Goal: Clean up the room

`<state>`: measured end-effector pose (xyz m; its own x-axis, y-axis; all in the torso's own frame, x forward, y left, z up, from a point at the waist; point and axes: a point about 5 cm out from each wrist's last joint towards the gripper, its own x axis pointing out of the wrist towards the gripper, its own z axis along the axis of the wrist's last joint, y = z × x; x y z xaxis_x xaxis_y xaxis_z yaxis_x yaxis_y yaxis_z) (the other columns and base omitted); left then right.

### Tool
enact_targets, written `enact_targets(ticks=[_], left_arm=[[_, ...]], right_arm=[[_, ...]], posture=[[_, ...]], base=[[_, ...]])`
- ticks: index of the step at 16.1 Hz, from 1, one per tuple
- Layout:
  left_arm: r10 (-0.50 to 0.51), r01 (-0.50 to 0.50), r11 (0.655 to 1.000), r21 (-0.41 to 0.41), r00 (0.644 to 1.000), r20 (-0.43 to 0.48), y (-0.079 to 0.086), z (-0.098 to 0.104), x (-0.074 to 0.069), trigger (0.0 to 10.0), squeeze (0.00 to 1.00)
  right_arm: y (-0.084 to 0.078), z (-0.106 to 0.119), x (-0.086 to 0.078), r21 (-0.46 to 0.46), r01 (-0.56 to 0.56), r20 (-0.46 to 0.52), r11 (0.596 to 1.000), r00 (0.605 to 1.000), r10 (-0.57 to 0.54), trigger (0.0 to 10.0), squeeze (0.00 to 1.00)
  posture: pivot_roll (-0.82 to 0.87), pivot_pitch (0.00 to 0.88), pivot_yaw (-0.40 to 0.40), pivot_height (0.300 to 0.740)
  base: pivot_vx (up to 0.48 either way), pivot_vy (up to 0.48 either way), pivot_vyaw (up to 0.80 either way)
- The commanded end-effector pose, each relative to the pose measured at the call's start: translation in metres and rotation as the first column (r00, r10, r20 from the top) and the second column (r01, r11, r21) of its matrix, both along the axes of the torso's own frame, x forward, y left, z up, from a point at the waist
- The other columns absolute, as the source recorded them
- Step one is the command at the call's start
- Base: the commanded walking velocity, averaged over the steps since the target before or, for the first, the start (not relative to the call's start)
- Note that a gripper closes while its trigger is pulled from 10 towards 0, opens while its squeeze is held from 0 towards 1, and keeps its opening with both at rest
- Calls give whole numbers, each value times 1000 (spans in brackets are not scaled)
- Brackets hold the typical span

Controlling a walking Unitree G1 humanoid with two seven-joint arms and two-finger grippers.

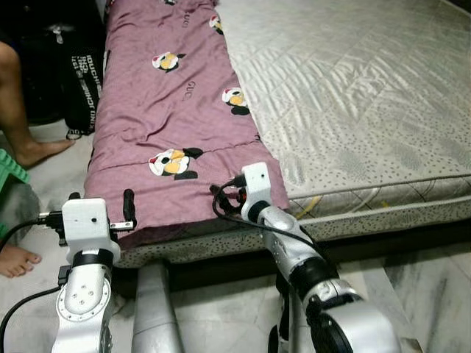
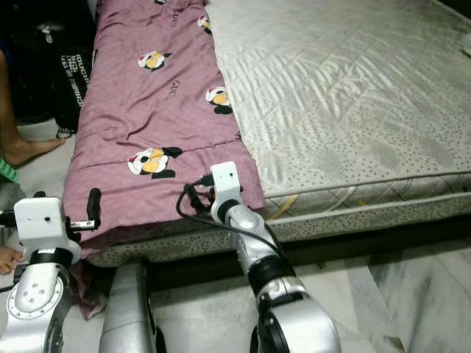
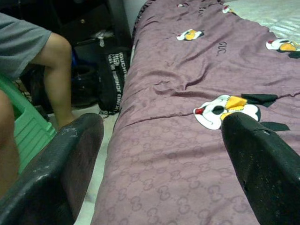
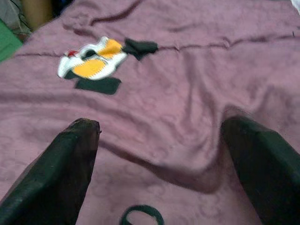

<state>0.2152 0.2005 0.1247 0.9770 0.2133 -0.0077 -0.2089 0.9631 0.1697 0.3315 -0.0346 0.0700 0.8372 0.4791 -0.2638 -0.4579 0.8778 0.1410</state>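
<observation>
Beside the bed (image 1: 383, 198), a person's foot (image 1: 33, 151) rests on the floor. From the head view, a purple blanket (image 1: 169, 118) lies along the bed's left side, and both grippers sit at its near edge. Left gripper (image 3: 161, 154) has its fingers wide, empty, over the blanket's corner. Right gripper (image 4: 161, 154) also has fingers wide, pressed on the cloth. To fold well, I think each should pinch a corner firmly before lifting together.
</observation>
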Motion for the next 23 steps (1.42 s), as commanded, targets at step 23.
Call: enact_targets(ticks=[23], left_arm=[[-119, 123, 988, -92, 992, 45, -27, -3, 32, 10000, 0]], right_arm=[[-127, 53, -58, 65, 433, 388, 899, 819, -423, 10000, 0]], posture=[[-78, 0, 65, 509]], base=[[0, 0, 0]])
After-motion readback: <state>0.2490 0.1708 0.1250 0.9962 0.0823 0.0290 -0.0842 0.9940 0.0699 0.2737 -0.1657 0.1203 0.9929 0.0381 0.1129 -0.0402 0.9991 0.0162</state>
